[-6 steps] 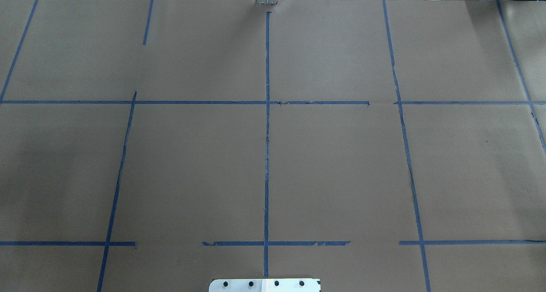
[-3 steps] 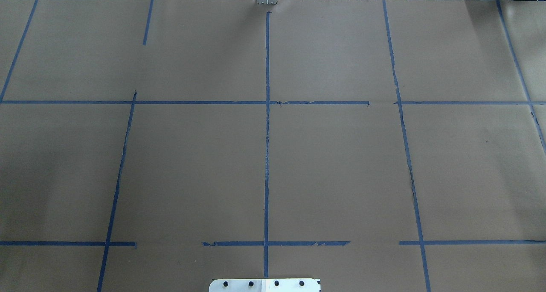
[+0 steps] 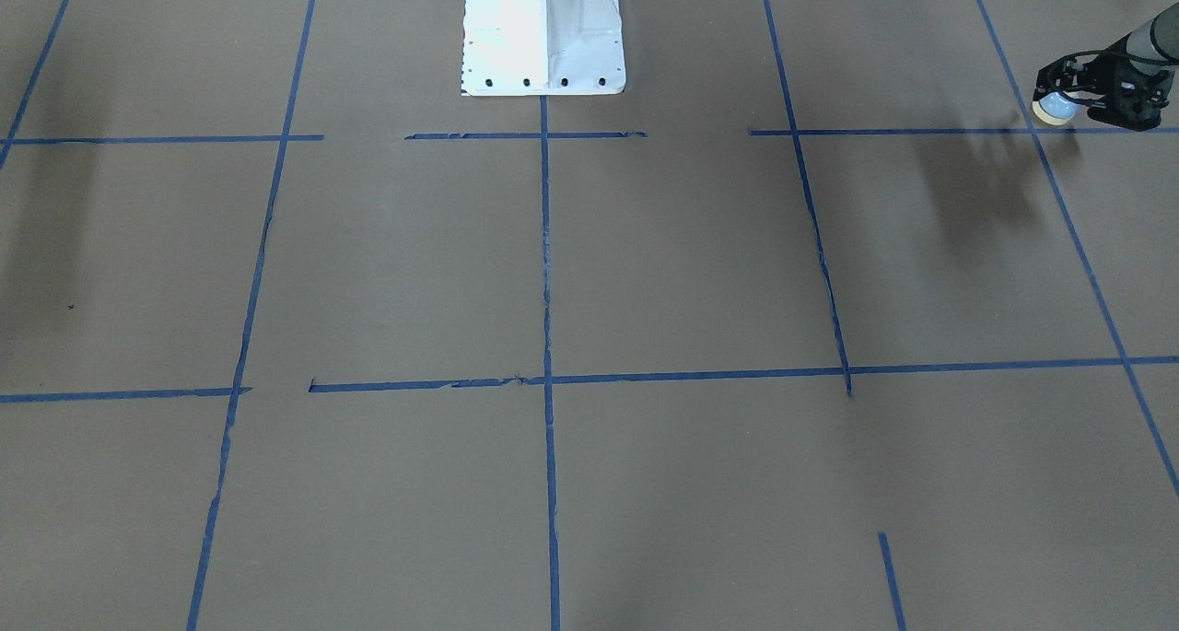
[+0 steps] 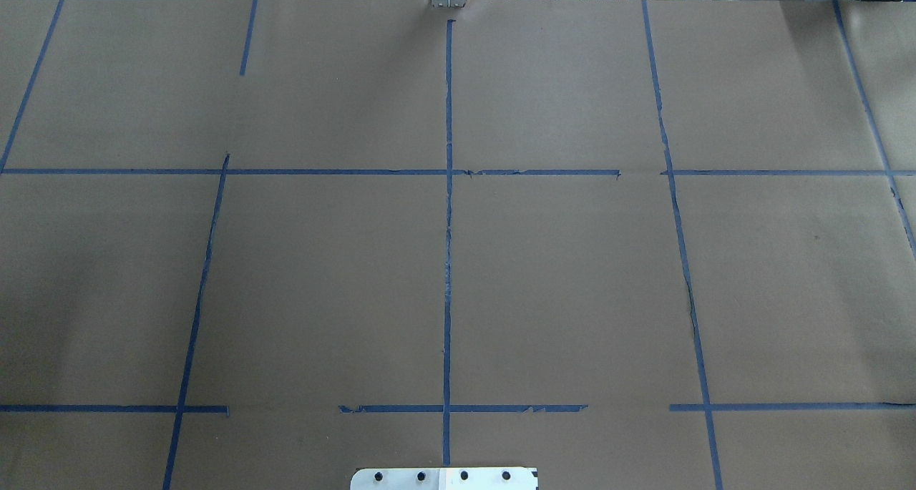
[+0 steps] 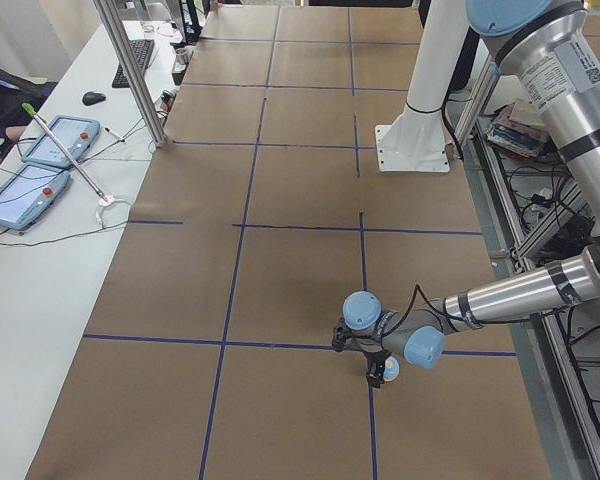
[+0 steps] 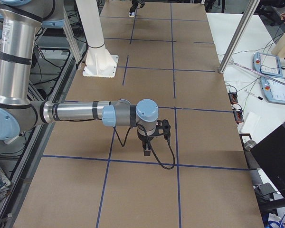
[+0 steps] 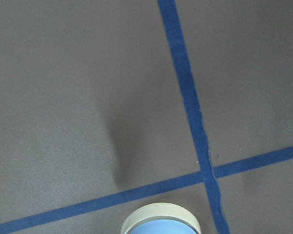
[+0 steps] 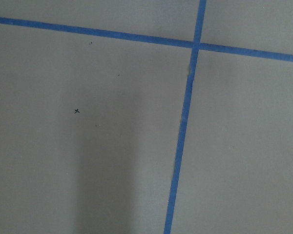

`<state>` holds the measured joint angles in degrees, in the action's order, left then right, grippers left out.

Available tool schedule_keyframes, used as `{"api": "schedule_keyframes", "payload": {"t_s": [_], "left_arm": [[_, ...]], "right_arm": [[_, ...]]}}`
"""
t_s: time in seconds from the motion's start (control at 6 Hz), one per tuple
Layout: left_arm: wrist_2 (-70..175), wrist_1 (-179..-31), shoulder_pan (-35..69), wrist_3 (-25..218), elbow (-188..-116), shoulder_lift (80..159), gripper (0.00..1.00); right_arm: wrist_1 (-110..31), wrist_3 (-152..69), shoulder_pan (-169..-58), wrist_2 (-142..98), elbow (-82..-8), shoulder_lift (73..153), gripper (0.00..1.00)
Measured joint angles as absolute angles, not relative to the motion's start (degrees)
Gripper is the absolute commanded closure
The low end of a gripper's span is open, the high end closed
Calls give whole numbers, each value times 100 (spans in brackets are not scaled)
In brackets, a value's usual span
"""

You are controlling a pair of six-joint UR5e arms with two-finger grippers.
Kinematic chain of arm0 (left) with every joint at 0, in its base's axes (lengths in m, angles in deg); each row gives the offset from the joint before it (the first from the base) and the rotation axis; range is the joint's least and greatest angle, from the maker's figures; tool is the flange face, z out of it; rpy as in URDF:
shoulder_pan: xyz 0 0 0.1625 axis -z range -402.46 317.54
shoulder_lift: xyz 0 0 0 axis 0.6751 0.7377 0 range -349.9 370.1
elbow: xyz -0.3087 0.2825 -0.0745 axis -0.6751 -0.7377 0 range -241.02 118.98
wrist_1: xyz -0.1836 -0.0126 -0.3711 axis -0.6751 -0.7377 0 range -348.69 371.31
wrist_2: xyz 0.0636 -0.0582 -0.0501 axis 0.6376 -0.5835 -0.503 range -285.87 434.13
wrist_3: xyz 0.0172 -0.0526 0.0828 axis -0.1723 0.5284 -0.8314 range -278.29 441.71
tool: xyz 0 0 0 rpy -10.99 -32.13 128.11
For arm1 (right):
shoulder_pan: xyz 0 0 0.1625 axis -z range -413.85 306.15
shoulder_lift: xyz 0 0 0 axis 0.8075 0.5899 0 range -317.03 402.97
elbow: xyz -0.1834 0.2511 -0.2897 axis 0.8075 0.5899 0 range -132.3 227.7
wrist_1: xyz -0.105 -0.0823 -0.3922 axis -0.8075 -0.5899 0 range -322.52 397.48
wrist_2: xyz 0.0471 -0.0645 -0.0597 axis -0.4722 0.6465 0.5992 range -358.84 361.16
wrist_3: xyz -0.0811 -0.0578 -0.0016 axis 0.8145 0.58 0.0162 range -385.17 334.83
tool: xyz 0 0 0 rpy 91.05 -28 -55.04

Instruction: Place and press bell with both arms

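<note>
The light-blue bell (image 3: 1051, 109) with its cream base sits between the fingers of my left gripper (image 3: 1068, 97), at the far right of the front-facing view, standing on the brown table near a crossing of blue tape lines. The bell also shows in the exterior left view (image 5: 390, 372) and at the bottom edge of the left wrist view (image 7: 161, 223). My right gripper (image 6: 147, 148) points down over the table in the exterior right view only. I cannot tell whether it is open or shut. The overhead view shows no gripper and no bell.
The white bolted pedestal (image 3: 543, 32) stands at the robot's side of the table; its plate also shows in the overhead view (image 4: 444, 478). Blue tape lines (image 4: 448, 211) divide the brown paper. A metal post (image 5: 130, 70) and teach pendants (image 5: 40, 160) are on the operators' side.
</note>
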<state>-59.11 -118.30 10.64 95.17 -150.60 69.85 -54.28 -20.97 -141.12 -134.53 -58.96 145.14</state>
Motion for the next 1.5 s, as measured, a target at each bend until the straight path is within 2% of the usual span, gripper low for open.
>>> {"api": "schedule_keyframes", "payload": {"t_s": [0.17,0.33,0.5,0.67,0.83,1.17,1.5], "left_arm": [[-5909,-11826,971,9516,-15019,6986,27],[-5876,-11824,919,9518,-14997,6986,65],[-5833,-11824,896,9559,-14992,6986,86],[-5804,-11829,890,9609,-14991,6986,94],[-5713,-11927,893,9630,-15002,6982,97],[-5580,-12132,1095,9663,-15391,6940,99],[-5559,-12100,1753,10107,-16111,6950,99]], "right_arm": [[-5428,-2096,-14110,-13454,-5898,14517,0],[-5428,-2095,-14109,-13455,-5910,14518,0],[-5428,-2095,-14109,-13455,-5923,14522,0],[-5428,-2097,-14106,-13457,-5937,14525,0],[-5430,-2102,-14105,-13461,-5968,14527,0],[-5430,-2110,-14104,-13470,-6010,14527,0],[-5430,-2113,-14104,-13472,-6014,14527,0]]}}
